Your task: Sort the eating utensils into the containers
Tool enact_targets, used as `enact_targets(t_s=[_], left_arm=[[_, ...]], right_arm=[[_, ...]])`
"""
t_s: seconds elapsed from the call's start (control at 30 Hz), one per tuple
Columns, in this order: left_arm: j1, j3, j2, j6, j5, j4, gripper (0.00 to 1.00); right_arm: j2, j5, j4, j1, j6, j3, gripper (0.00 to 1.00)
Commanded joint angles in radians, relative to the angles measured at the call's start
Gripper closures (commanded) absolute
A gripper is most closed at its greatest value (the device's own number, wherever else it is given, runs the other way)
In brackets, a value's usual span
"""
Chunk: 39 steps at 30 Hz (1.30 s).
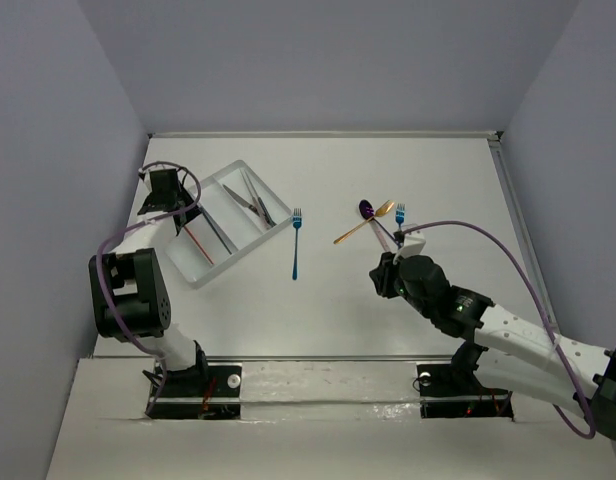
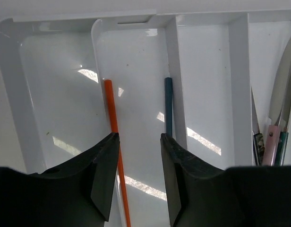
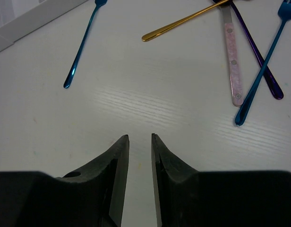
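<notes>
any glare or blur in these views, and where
Left wrist: bright glare streaks on the white tray, the near fingers soft-edged. Right wrist: even light, gold utensil sharp. Top external: soft light, no harsh shadows on the table.

The tray is white; one handle is pink, perhaps speckled.

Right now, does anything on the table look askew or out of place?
The white tray sits skewed to the table's edges. On the right, a gold utensil, purple spoon, pink-handled utensil and blue fork lie crossed in a heap, unsorted.
</notes>
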<state>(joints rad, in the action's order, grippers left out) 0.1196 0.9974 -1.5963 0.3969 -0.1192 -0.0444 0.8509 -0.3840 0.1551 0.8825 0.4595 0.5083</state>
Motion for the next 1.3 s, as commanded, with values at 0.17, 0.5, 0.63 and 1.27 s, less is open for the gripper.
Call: enact_targets(t_s=[0.17, 0.5, 0.63, 1.27], left_arm=[[-0.229, 0.012, 0.3, -0.002, 0.061, 0.072, 0.58], [-0.724, -0.101, 0.283, 0.043, -0.103, 0.095, 0.6], [-0.771, -0.117, 0.201, 0.053, -0.135, 0.138, 0.62], [-0.808, -0.014, -0.166, -0.044, -0.227, 0.198, 0.68]], right_arm=[[-0.016, -0.007, -0.054, -0.005, -0.01, -0.01, 0.69], [-0.049, -0.049, -0.037, -0.005, -0.002, -0.008, 0.68], [-0.059, -0.055, -0.035, -0.005, -0.001, -0.013, 0.68], [-0.021, -0.055, -0.054, -0.005, -0.004, -0.013, 0.68]])
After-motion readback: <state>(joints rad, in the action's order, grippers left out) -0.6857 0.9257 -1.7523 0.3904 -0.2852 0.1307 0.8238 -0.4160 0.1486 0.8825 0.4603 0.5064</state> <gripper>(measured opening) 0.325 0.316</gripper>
